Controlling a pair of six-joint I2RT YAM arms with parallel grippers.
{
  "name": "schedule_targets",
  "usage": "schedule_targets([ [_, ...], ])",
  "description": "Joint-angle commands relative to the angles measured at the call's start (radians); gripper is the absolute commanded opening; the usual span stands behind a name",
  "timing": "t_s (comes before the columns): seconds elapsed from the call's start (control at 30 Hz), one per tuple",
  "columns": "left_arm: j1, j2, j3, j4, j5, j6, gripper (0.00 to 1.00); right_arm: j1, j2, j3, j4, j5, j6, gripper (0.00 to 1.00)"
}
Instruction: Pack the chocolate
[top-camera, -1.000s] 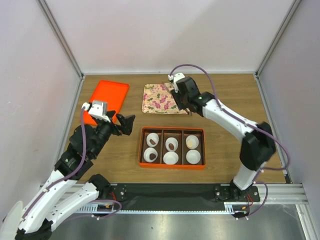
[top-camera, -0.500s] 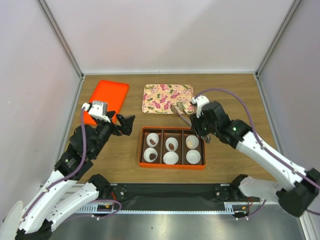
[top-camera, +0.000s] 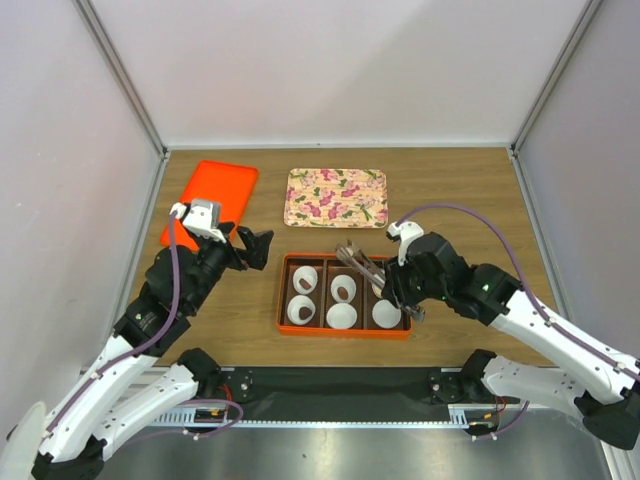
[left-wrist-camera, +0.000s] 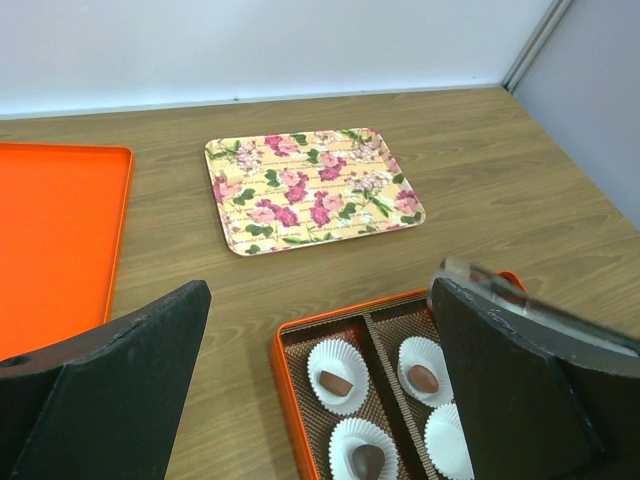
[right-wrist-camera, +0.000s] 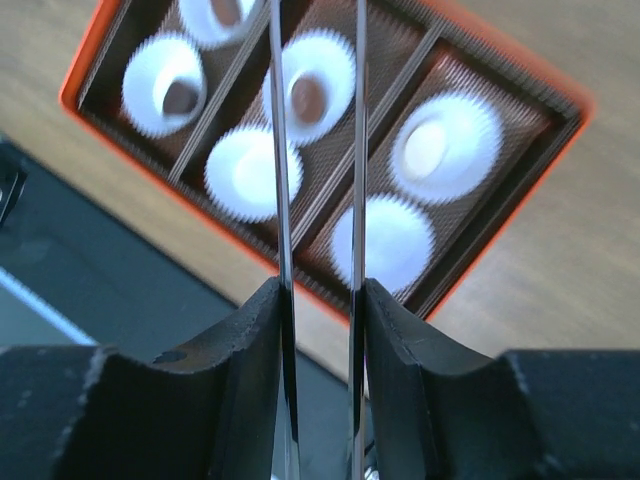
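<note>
Over orange box (top-camera: 343, 333), right claw (right-wrist-camera: 318, 296) clenched on tongs (right-wrist-camera: 279, 180); left claw (left-wrist-camera: 320, 296) spread; chocolate (left-wrist-camera: 335, 383) in cups (left-wrist-camera: 318, 359), axis unclear.

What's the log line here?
right gripper: jaws shut on tongs over box | left gripper: jaws open | chocolate: in some cups

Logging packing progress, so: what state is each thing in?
left gripper: open, empty.
right gripper: shut on tongs.
tongs: blades apart, above the box.
box: open, six cups inside.
chocolate: four pieces, each in a cup.
floral tray: bare.
orange tray: bare.
</note>
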Motion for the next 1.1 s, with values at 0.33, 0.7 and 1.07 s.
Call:
schedule_targets([
  [0.33, 0.008, 0.006, 0.008, 0.033, 0.022, -0.006, 1.0, 0.206, -0.115, -0.049, -0.045, 0.045, 0.224, 0.3],
  [0.7, 0.008, 0.008, 0.005, 0.038, 0.031, -0.012, 1.0, 0.252, -0.235, -0.132, -0.123, -0.012, 0.323, 0.31],
  [1.07, 0.008, 0.013, 0.003, 0.036, 0.028, -0.013, 1.0, 0.295, -0.227, -0.182, -0.114, -0.03, 0.347, 0.32],
])
